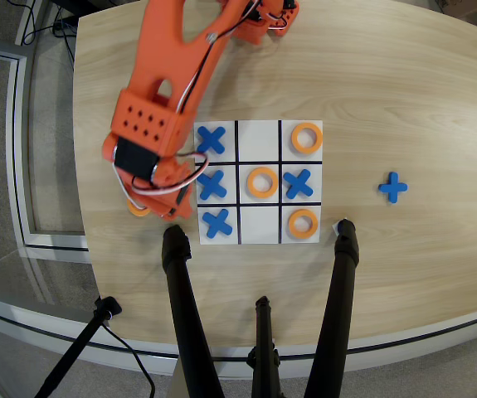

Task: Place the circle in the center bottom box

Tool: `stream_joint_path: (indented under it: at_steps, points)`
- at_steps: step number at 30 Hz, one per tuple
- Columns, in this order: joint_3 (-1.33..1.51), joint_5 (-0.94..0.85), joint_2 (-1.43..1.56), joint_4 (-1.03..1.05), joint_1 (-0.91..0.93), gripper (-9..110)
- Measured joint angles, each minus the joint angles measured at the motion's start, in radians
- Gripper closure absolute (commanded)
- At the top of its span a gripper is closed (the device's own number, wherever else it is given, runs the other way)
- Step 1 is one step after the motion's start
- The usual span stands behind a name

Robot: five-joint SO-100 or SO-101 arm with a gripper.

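In the overhead view my orange gripper (148, 203) hangs over the table just left of the white 3x3 board (259, 240). An orange ring (138, 209) peeks out beneath it, mostly hidden by the gripper body. I cannot tell how the jaws stand or whether they touch the ring. The middle cell of the row nearest the robot's base (259, 139) is bare. Three more orange rings lie on the board: far-right cell of that row (307, 138), the centre cell (262, 182), and the near-right cell (303, 223).
Blue X pieces fill the board's left column (213, 184) and the middle-right cell (299, 183). A blue plus (393, 187) lies on the wood to the right. Black tripod legs (180, 307) (342, 282) stand at the table's near edge. The arm's base (263, 16) is at the top.
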Motion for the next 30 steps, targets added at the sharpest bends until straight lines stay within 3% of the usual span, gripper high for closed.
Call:
stream_joint_path:
  at_steps: [8,30]
  points:
    - [-0.184,-0.023,-0.202,-0.015,0.031,80]
    - [-0.334,-0.092,-0.356,-0.035,0.058,80]
